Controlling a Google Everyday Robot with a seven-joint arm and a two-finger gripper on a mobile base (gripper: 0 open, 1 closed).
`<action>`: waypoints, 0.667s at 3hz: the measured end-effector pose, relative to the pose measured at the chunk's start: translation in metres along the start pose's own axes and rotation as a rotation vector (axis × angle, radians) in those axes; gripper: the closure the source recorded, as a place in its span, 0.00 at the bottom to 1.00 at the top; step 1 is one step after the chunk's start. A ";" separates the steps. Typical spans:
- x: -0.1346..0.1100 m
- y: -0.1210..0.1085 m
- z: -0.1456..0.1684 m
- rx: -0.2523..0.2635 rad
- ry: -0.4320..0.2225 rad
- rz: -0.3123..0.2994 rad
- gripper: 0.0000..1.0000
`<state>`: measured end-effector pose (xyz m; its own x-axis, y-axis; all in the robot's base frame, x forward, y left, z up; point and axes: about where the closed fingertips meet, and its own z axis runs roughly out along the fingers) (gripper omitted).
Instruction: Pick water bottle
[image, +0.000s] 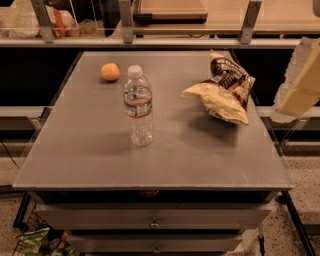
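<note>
Gripper (299, 82): pale, raised at the right edge; parted or closed, cannot tell.
Bottle: small clear ribbed plastic water bottle (138, 106), white cap, upright left of centre on the grey metal table (90, 150).
Bearing: well left of gripper, long axis vertical.
Between: crumpled yellow-brown chip bag (222, 90).
Behind bottle: small orange ball (110, 72).

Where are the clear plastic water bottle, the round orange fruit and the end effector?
Clear plastic water bottle (138, 105): camera view, its label.
Round orange fruit (110, 72): camera view, its middle.
End effector (294, 96): camera view, far right edge, its lower end.
</note>
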<state>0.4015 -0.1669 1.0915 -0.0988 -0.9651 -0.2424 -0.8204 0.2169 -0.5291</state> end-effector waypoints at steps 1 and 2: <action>0.000 0.000 0.000 0.000 0.000 0.000 0.00; 0.000 0.000 0.000 0.000 -0.001 0.002 0.00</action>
<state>0.4014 -0.1668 1.0917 -0.0997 -0.9647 -0.2438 -0.8202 0.2184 -0.5288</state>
